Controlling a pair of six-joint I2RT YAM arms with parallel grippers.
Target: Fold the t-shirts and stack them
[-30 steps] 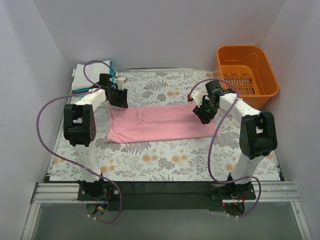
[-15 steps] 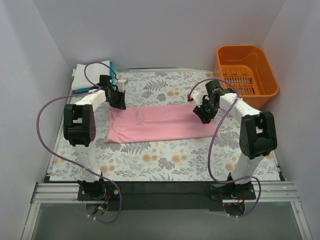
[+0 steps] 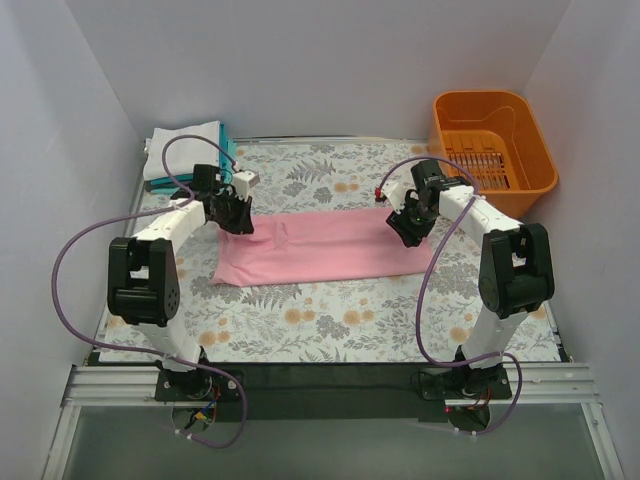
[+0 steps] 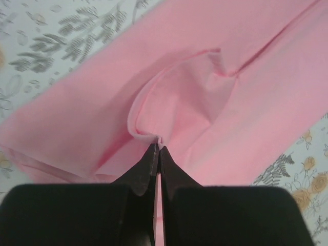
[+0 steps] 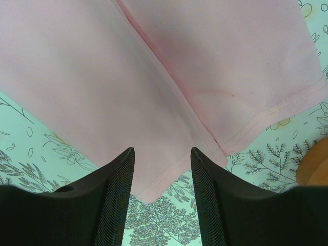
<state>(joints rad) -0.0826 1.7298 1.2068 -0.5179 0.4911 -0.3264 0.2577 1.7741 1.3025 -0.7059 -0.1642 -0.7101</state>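
Observation:
The light pink t-shirt (image 3: pixel 320 248) lies as a long folded strip across the middle of the table. My left gripper (image 3: pixel 237 216) is at its far left corner, shut on a pinch of the pink cloth (image 4: pixel 205 97), which rises in a fold at the fingertips (image 4: pixel 151 154). My right gripper (image 3: pixel 406 228) hovers open over the strip's right end, with a hemmed corner of the pink t-shirt (image 5: pixel 195 66) showing between its fingers (image 5: pixel 115 195). At the back left lie a folded white t-shirt (image 3: pixel 182 150) and a teal t-shirt (image 3: pixel 229 146) partly under it.
An orange plastic basket (image 3: pixel 492 140) stands at the back right corner. The floral tablecloth (image 3: pixel 330 315) covers the table, with white walls close on the left, back and right. Purple cables loop off both arms.
My left gripper has shut on the pink t-shirt's far left corner and pulled it slightly nearer. The left elbow has swung left. The right gripper has not moved.

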